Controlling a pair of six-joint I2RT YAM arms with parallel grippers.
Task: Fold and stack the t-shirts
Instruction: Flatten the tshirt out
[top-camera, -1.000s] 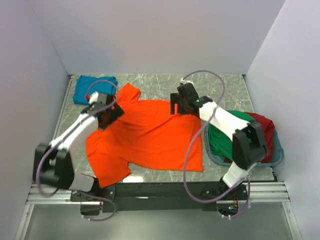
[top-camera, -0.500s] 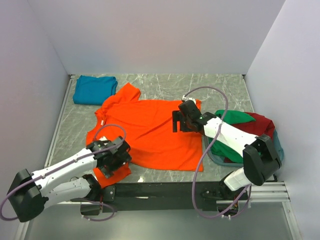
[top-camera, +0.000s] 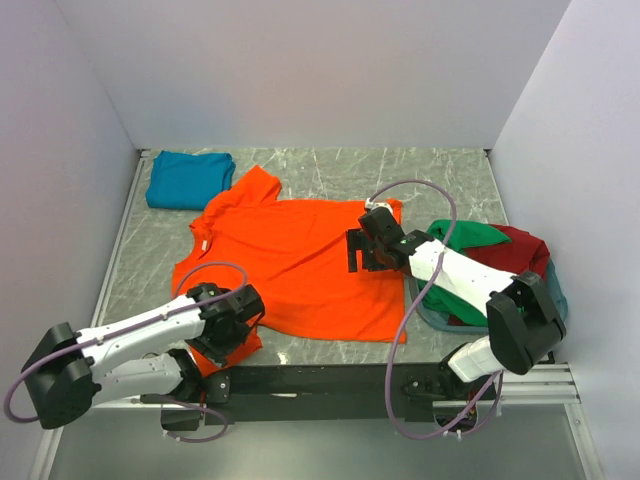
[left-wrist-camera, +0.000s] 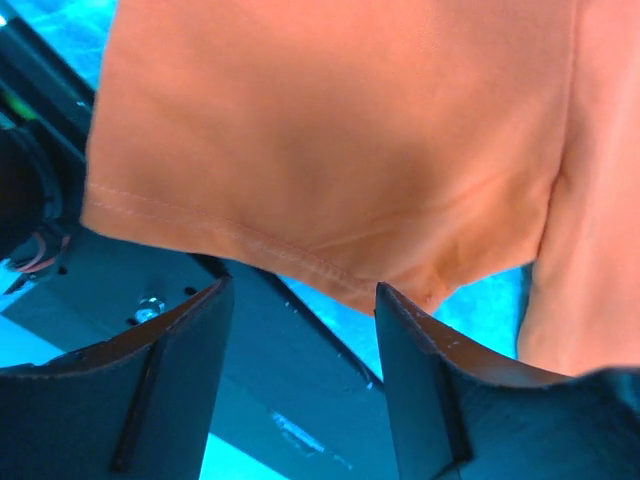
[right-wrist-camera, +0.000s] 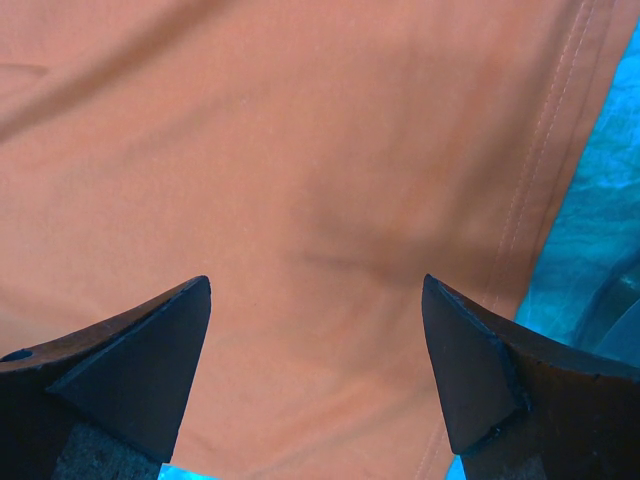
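Lower left, the left claw (left-wrist-camera: 300, 290) has its fingers apart, astride the hem of the orange shirt's (top-camera: 300, 260) near sleeve. Mid-frame, the right claw (right-wrist-camera: 315, 285) stands wide open over that spread shirt, near its right hem. At right, a green shirt (top-camera: 470, 235) and a dark red shirt (top-camera: 525, 250) lie bunched in a basket (top-camera: 555, 300). Upper left lies a folded teal shirt (top-camera: 188, 178).

the tabletop (top-camera: 330, 170) is a grey-green marbled slab. an orange t-shirt (top-camera: 290, 260) lies spread flat across its middle, collar to the left, hem to the right. a teal t-shirt (top-camera: 188, 178), folded, lies beyond the orange t-shirt's collar end, just apart from its far sleeve. a grey-blue basket (top-camera: 557, 296) stands just beside the orange t-shirt's hem.
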